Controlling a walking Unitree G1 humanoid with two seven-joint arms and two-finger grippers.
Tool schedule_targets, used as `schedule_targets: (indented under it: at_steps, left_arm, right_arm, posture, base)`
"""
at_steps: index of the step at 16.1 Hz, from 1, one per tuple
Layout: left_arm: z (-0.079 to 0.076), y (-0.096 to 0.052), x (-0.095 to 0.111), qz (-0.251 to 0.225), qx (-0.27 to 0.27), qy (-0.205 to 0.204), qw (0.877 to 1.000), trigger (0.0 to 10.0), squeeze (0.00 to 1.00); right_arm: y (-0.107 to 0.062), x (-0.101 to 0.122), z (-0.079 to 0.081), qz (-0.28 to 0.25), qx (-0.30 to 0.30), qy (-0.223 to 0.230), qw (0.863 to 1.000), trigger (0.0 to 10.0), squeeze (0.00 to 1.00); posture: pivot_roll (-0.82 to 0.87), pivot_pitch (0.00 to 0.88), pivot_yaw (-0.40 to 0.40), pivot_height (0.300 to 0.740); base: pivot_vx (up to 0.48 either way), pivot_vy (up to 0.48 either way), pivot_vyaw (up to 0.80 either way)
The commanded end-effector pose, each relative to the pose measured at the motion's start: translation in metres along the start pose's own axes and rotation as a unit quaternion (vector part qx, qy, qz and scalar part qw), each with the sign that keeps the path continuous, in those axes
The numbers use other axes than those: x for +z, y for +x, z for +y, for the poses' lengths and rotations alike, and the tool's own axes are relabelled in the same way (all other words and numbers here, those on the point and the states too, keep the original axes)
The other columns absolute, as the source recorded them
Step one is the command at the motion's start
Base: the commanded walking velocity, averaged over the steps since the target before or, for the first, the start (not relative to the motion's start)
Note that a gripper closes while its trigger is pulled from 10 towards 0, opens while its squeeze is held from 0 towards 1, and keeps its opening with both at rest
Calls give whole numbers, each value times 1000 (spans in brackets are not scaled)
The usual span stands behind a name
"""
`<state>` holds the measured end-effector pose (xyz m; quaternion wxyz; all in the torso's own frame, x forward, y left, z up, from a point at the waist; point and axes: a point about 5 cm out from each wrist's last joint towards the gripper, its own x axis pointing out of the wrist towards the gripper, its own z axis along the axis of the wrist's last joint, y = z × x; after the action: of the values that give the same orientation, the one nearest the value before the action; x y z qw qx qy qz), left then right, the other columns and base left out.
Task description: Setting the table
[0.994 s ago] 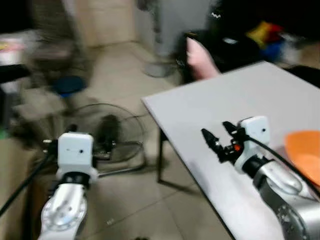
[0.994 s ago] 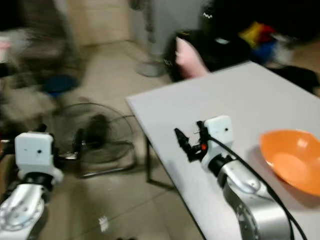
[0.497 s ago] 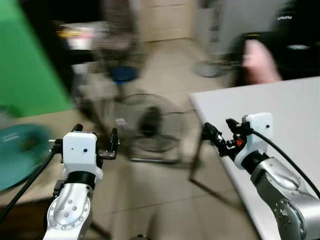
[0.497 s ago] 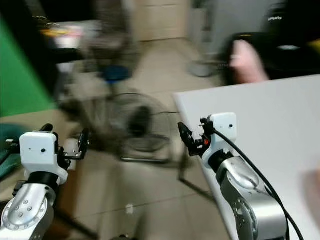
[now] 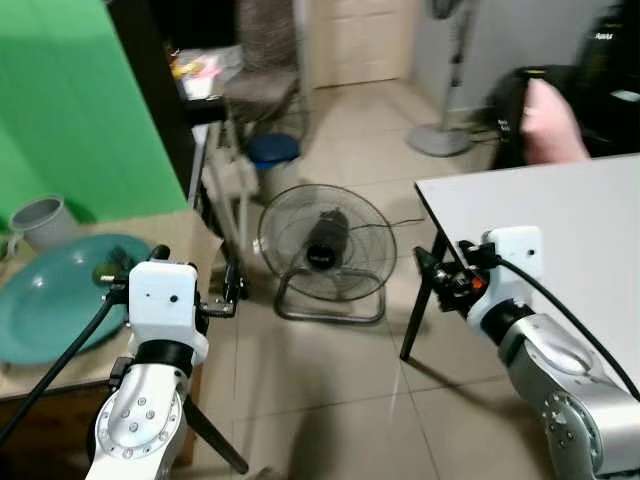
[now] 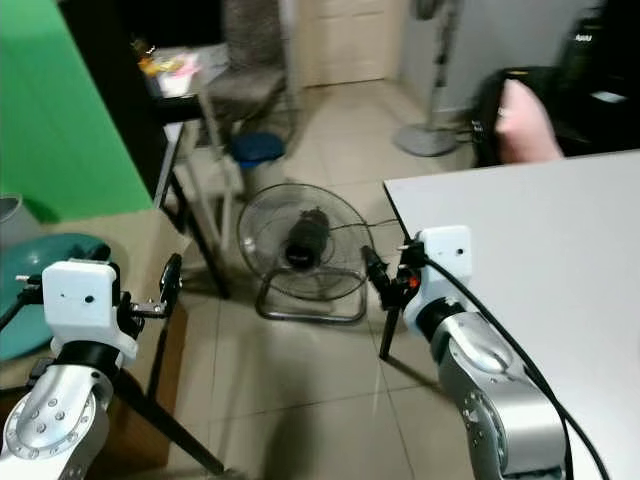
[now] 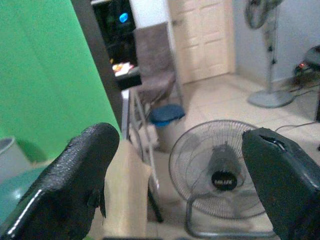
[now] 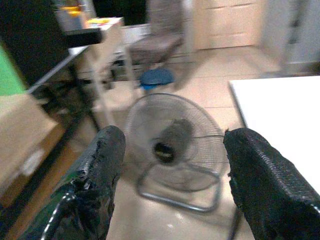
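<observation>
Two surfaces plus floor. Left: tan wooden desk (image 5: 170, 232), carrying a teal plate (image 5: 50, 305) with a small dark item on its far rim, can't tell what. A grey cup (image 5: 38, 222) stands just behind the plate. Right: white desk (image 6: 540, 260), dark leg at its far-left corner; visible top is bare. Between the two desks, beige tiled floor (image 5: 330, 370). On it: a low floor fan (image 5: 325, 245) on a wire stand, tilted up, a blue-lidded bin (image 5: 272, 160) behind it, and a pedestal fan's round base (image 5: 440, 140) further back.
</observation>
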<state>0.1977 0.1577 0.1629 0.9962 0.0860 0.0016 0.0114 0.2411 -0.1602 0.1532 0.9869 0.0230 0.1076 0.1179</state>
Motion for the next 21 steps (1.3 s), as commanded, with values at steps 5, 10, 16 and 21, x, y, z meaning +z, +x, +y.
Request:
schedule_targets:
  at_steps: [5,10,16,21]
  left_arm:
    - [8,-1,0,4,8,22,1000,10000,0]
    - [10,-1,0,5,10,24,1000,10000,0]
    - [11,2,1,3,17,12,1000,10000,0]
    - [14,3,4,-5,25,2,1000,10000,0]
  right_arm:
    - [7,4,4,-19,-2,33,999,10000,0]
    - [8,1,11,0,50,67,996,10000,0]
    - [12,-1,10,16,60,55,997,10000,0]
    - [15,3,18,14,94,54,994,10000,0]
  posture:
    - [-59,0,30,740]
    - [-52,0,18,740]
    - [-52,12,21,740]
    - [-52,12,14,740]
  base:
    - [0,419,0]
    - [0,417,0]
    - [0,201,0]
    - [164,0,320]
